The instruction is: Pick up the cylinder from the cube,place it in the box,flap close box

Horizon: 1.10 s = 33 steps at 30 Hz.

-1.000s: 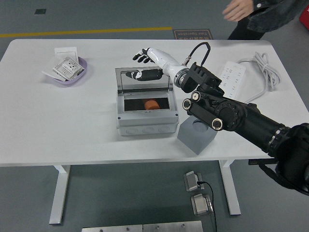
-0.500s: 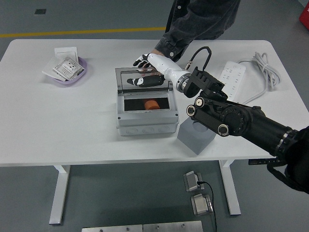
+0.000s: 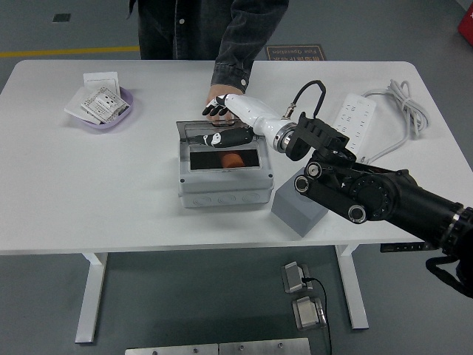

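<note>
The right robot hand (image 3: 219, 111), fingers spread and gripping nothing, has pushed the lid (image 3: 219, 134) lower over the box (image 3: 222, 181), where the cylinder (image 3: 232, 160) lies inside, while a person's hand (image 3: 216, 94) has arrived behind the box, so closing looks under way.

White table (image 3: 89, 192) spans the view on pale legs. Far left corner, a lilac bowl (image 3: 103, 111) of paper packets, a white card (image 3: 100, 78) just behind it. Middle of the top, the grey box (image 3: 222, 188); just beside its right end sits the grey cube (image 3: 298, 211), near the front edge. Far right, a white power strip (image 3: 356, 118) with its coiled cable (image 3: 405, 103).
</note>
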### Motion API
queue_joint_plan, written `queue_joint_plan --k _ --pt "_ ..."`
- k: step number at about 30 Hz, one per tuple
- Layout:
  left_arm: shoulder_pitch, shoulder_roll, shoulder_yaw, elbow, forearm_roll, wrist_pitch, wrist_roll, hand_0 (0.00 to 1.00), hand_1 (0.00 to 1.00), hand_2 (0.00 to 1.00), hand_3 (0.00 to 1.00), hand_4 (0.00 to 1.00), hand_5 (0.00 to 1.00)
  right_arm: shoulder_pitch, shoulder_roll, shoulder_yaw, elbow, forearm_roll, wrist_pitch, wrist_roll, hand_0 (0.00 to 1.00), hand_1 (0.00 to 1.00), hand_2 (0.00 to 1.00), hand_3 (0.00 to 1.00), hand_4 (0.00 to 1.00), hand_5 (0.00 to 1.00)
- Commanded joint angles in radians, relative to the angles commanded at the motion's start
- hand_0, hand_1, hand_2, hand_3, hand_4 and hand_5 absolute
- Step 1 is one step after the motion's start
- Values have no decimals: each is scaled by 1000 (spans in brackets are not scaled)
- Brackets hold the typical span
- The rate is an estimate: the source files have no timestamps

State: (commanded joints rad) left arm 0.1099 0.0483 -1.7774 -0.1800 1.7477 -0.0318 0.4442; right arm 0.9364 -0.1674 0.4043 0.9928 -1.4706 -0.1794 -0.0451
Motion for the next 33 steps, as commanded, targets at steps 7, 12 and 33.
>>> queue_joint_plan --k 7,12,33 --pt "3 -2 1 0 -2 0 0 650 666 572 612 719 403 -25 -38 3 86 -31 6 -23 739 727 726 710 898 584" --pt "4 -3 2 0 -4 0 0 650 666 572 612 719 403 -37 -62 10 140 -52 7 -36 739 727 726 710 898 584" --pt "6 -7 5 0 -5 0 0 651 666 572 612 719 401 -86 -107 14 207 -69 -3 -46 722 713 721 710 865 560"
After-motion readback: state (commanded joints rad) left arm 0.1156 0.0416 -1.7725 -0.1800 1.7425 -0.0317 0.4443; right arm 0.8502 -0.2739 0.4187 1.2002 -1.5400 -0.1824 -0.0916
